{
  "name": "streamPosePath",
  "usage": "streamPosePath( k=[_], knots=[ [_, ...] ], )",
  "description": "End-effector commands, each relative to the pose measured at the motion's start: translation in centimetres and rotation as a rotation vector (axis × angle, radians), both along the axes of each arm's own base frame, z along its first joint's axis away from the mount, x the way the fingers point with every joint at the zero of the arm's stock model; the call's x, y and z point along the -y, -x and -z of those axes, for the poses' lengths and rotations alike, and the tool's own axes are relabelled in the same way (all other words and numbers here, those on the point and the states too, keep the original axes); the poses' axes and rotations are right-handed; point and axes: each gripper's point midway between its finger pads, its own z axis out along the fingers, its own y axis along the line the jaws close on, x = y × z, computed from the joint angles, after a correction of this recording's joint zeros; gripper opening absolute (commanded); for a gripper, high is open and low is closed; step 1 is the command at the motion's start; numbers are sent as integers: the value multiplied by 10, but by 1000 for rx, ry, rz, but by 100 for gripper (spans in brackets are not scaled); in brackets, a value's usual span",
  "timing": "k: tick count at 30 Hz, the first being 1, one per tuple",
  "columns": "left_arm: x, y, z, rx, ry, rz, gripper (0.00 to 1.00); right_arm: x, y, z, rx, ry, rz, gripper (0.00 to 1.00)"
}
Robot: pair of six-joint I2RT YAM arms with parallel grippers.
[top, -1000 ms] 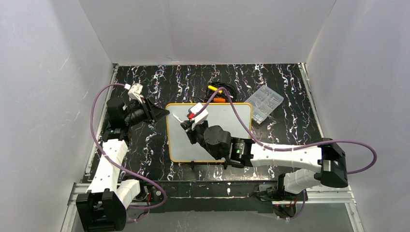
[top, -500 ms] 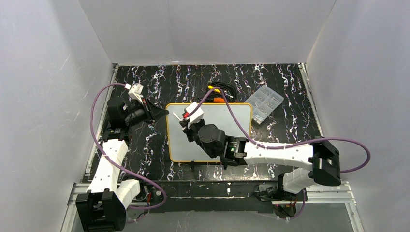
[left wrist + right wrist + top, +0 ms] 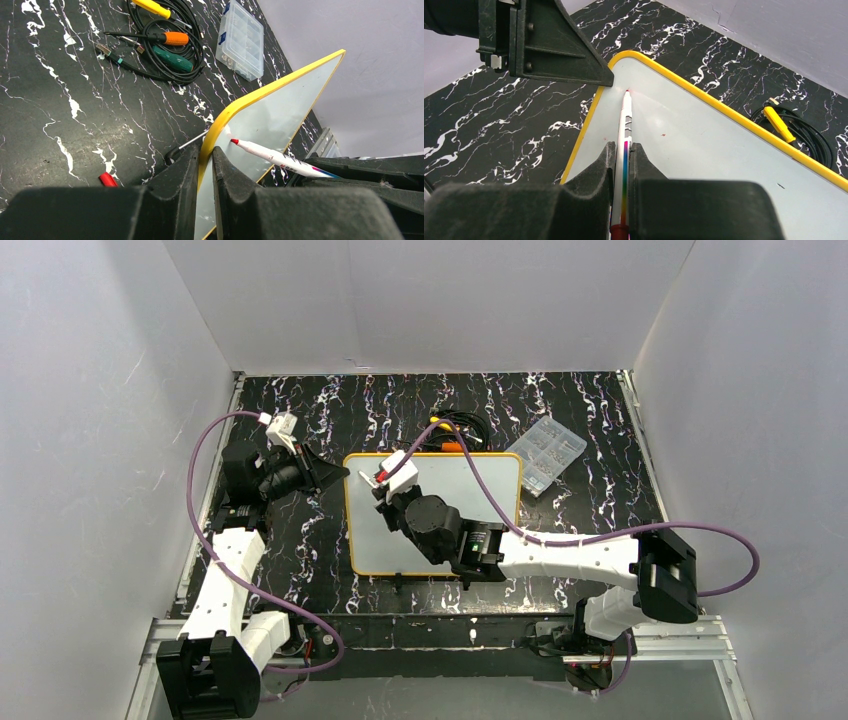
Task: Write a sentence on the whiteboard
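Whiteboard (image 3: 704, 150), glossy, yellow-rimmed, seems unwritten; your left gripper (image 3: 204, 152) pinches its corner, right gripper (image 3: 623, 147) clamps a red-tipped white marker (image 3: 627, 120): start lettering.

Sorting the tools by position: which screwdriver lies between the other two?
The orange-handled screwdriver. In the left wrist view it sits in the middle, with the yellow one beyond it and the green one on its near side.

The whiteboard (image 3: 480, 490) is white, yellow-rimmed; the table (image 3: 330, 420) black, white-veined; the marker (image 3: 626, 120) white, red-tipped.
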Motion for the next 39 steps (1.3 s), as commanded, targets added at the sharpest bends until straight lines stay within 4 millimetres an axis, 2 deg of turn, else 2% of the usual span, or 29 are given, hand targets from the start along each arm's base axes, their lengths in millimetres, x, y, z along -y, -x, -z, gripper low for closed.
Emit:
streamPosePath(
  k=[1,8,14,19,23,29,39],
  knots=[
    [6,5,-9,31,5,39,4,5,-4,-16,-2,-50,37,1],
    [7,5,-9,32,5,40,3,12,4,7,-62,-22,17,1],
    [7,5,-10,33,5,41,2,11,12,16,-92,-5,-19,1],
    [7,6,-9,33,4,43,2,8,20,10,-90,-15,-58,1],
    [7,6,-9,33,3,42,2,7,25,-4,-63,-55,-77,1],
    [7,6,-10,34,3,41,1,23,9,-16,-25,-96,52,1],
    [8,6,-10,34,4,45,1,18,-1,-16,7,-83,104,1]
  ],
)
